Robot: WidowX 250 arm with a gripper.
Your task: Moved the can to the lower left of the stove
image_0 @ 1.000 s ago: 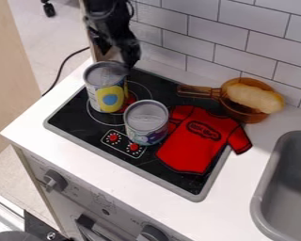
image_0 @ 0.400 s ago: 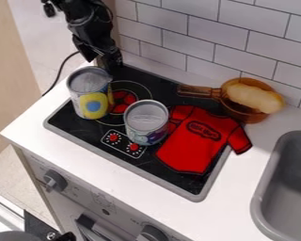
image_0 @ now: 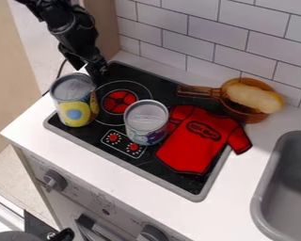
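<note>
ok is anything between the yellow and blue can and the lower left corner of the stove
Nothing visible is. The can stands close to that corner of the stove, and the other can is off to its right.

Two cans (image_0: 75, 110), red shirt (image_0: 194, 146), black stove (image_0: 158, 82)

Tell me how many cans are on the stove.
2. The yellow-labelled can stands at the left corner of the stove; the other can stands between the burner and the red shirt.
</note>
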